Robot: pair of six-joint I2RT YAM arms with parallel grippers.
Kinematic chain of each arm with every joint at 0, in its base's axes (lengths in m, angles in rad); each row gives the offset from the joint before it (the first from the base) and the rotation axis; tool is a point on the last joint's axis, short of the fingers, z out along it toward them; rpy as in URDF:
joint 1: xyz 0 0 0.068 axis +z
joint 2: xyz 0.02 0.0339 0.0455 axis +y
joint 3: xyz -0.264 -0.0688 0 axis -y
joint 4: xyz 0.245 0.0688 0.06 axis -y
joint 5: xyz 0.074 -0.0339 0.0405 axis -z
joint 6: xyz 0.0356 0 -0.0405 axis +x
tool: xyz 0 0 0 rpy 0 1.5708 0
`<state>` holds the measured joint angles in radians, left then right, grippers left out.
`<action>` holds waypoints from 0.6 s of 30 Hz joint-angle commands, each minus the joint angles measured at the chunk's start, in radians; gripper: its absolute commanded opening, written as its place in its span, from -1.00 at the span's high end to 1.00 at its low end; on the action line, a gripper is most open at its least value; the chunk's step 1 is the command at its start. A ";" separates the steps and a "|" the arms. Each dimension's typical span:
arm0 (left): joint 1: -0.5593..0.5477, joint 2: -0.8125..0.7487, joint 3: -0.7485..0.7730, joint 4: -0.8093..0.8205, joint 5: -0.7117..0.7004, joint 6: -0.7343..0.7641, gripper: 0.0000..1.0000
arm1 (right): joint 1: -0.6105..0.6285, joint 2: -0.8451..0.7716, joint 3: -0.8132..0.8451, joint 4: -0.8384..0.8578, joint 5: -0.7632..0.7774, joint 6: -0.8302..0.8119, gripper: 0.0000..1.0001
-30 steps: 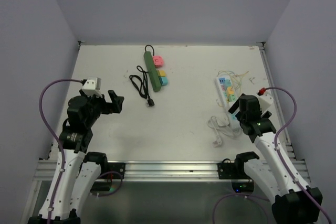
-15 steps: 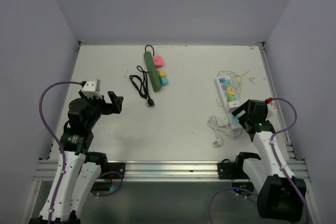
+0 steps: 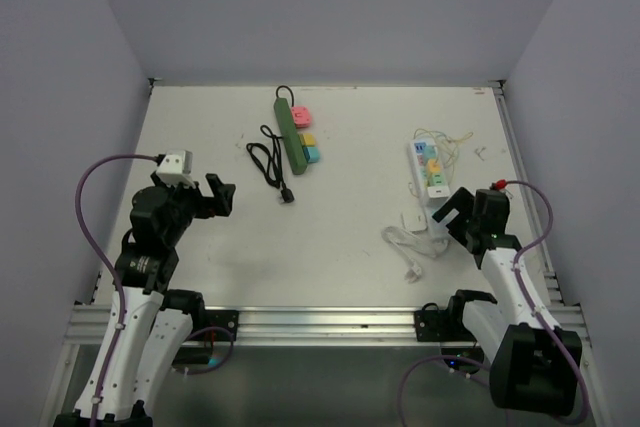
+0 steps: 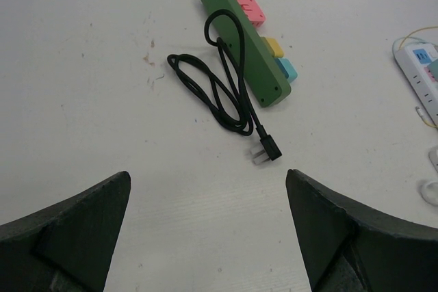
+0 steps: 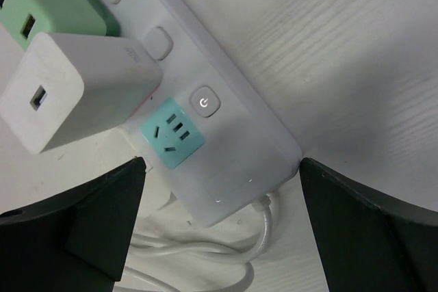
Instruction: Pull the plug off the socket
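A white power strip [image 3: 428, 167] lies at the right of the table. In the right wrist view its cable end [image 5: 233, 155] shows an empty teal socket [image 5: 171, 133]. A white charger block [image 5: 75, 87] sits tilted over the socket beyond it, and a green adapter [image 5: 41, 5] beyond that. I cannot tell how firmly the charger is seated. My right gripper [image 5: 220, 169] is open, low over the strip's near end [image 3: 448, 215], one finger on each side. My left gripper [image 3: 222, 195] is open and empty [image 4: 207, 176].
A green power strip [image 3: 290, 132] with pink, yellow and blue plugs lies at the back centre. Its coiled black cable ends in a loose black plug [image 4: 265, 150]. The white strip's cable [image 3: 410, 242] is looped on the table left of my right gripper.
My right arm has dropped lower over the white strip's near end. The white cable loop has shifted a little. The left arm has not moved.
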<state>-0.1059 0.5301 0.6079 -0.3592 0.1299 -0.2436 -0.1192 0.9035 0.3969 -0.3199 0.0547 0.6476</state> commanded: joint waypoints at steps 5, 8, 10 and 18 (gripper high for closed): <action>-0.005 0.008 0.004 0.051 0.004 -0.002 -0.99 | 0.013 0.038 -0.020 0.173 -0.268 -0.042 -0.97; -0.005 0.013 0.004 0.052 0.008 0.000 -0.99 | 0.064 0.064 -0.012 0.188 -0.273 -0.046 -0.98; -0.003 0.021 0.003 0.055 0.014 -0.002 -0.99 | 0.110 0.090 0.009 0.185 -0.245 -0.057 -0.97; -0.005 0.056 0.001 0.066 0.028 -0.032 -0.99 | 0.289 0.135 0.089 0.101 -0.058 -0.080 -0.98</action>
<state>-0.1062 0.5789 0.6079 -0.3553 0.1329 -0.2516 0.1638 1.0397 0.4267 -0.2203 -0.0715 0.5861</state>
